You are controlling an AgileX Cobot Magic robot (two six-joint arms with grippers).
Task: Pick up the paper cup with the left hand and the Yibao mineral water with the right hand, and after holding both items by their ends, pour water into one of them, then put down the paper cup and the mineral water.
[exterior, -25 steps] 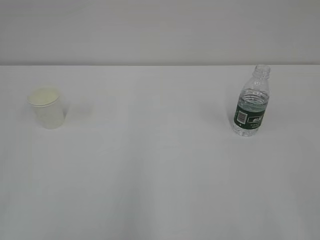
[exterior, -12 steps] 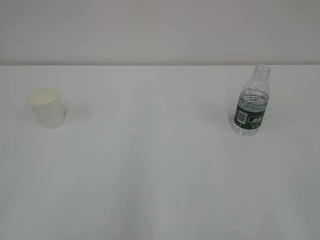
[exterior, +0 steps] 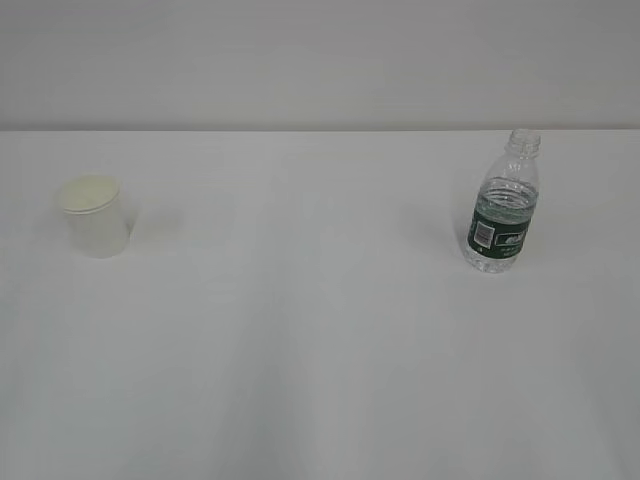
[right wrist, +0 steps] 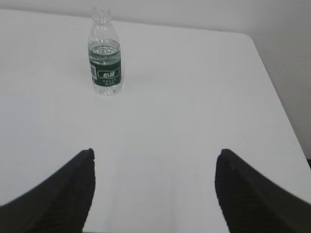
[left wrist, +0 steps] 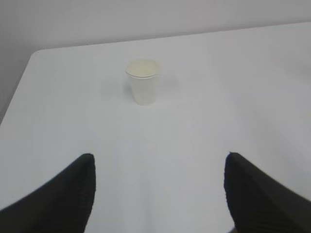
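We see the cup [exterior: 94,216] and bottle [exterior: 503,205] upright, well apart on the surface [exterior: 320,350], one per arm. Left tool [left wrist: 158,167] and right tool [right wrist: 154,162] gape released, each facing its target.

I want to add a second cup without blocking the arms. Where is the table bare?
The wide stretch between the paper cup and the Yibao mineral water is bare, as is the whole near half of the table. Nowhere is crowded; only those two spots are taken.
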